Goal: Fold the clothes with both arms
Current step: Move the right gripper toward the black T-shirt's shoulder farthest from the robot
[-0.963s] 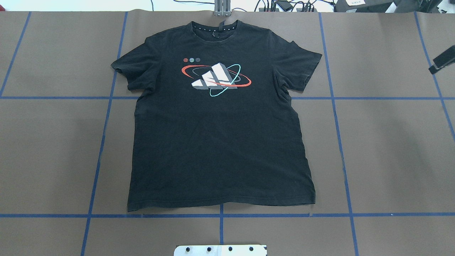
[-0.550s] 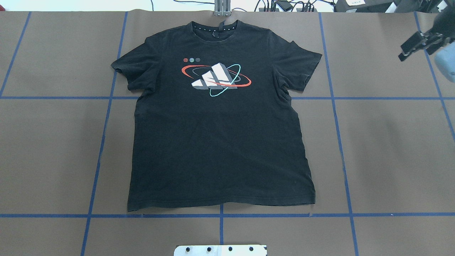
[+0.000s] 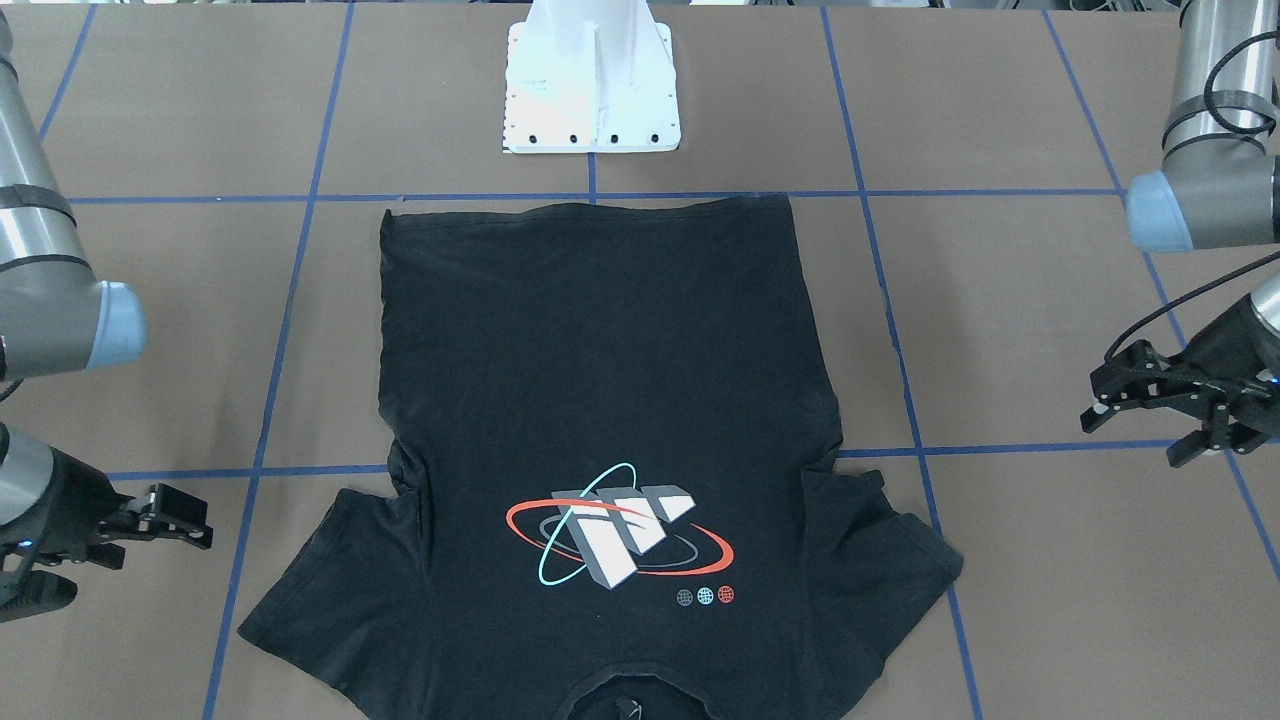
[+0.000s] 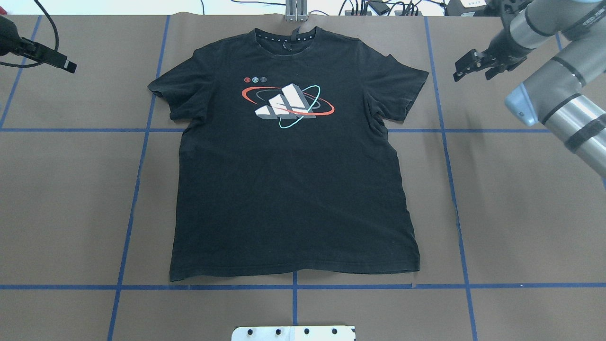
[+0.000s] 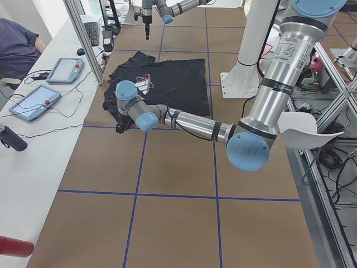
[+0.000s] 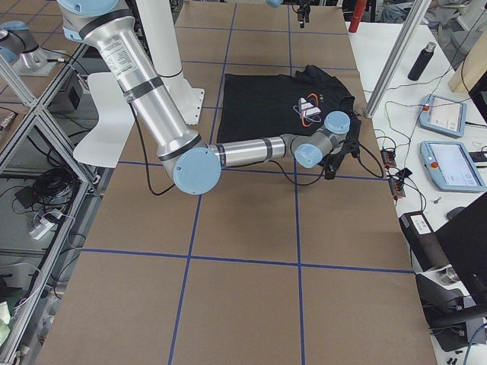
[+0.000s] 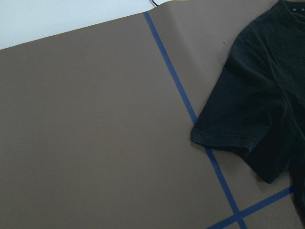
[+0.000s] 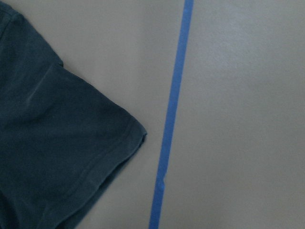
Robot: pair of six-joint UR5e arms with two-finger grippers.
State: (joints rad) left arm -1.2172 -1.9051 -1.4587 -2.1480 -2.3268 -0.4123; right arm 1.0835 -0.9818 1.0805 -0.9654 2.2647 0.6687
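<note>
Plainly nothing is gripped yet. On the left, the left pincer (image 3: 1140,432) hovers with its jaws spread and empty, well apart from the left sleeve (image 7: 228,109). If it nips only the top layer there, the fold would likely sag. The T-shirt (image 4: 293,189) lies flat, logo up, in the middle of the desk (image 4: 521,213), collar at the far edge. The right pincer (image 4: 473,71), likewise spread and empty, hangs near the right sleeve (image 8: 71,143). Uneven lifting by the two could drag the cloth askew or bunch it.

1. Bare brown paper table cover (image 3: 1000,300) separates my left black two-finger gripper (image 3: 1133,440) from the flat black T-shirt (image 3: 600,350).
2. I see likewise beside my right gripper (image 3: 140,565).
3. A white base pedestal (image 3: 590,90) stands past its hem.
</note>
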